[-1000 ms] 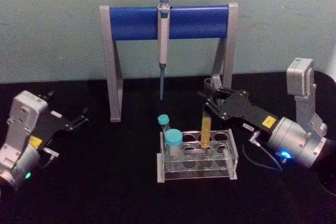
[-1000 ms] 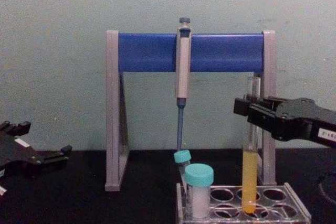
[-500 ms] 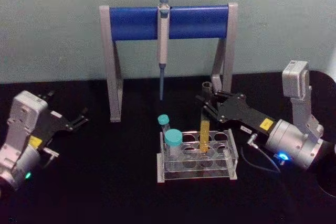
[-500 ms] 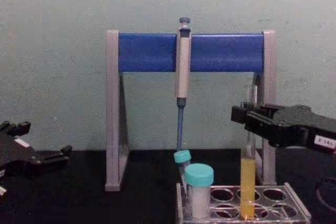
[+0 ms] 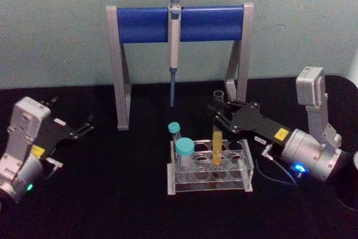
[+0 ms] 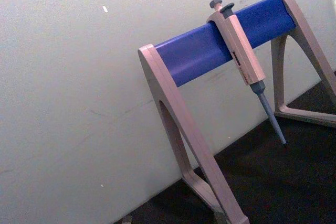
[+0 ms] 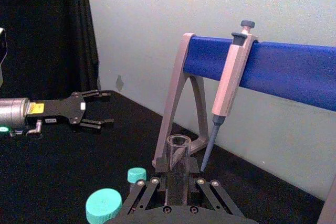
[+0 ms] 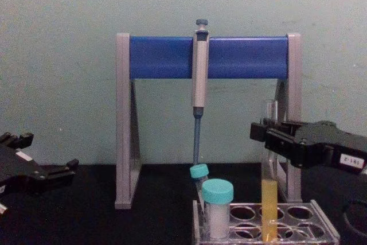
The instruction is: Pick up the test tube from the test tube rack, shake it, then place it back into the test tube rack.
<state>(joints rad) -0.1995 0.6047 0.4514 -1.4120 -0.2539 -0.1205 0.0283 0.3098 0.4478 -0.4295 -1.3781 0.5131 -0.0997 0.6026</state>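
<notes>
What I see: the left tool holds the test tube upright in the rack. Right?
No: the right tool holds the test tube upright in the test tube rack, as the head view shows. The left tool sits parked at the left.

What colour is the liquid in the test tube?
Yellow, in the test tube; clearest in the chest view.

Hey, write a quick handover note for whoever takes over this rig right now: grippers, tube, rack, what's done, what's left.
Right gripper: shut on the test tube near its open top.
Left gripper: open, parked far left.
Test tube: upright, lower end in a hole of the test tube rack, right of the teal-capped tubes.
Done: tube partly back in the rack.
Left: probably finish lowering the tube, open the right gripper and withdraw.
</notes>
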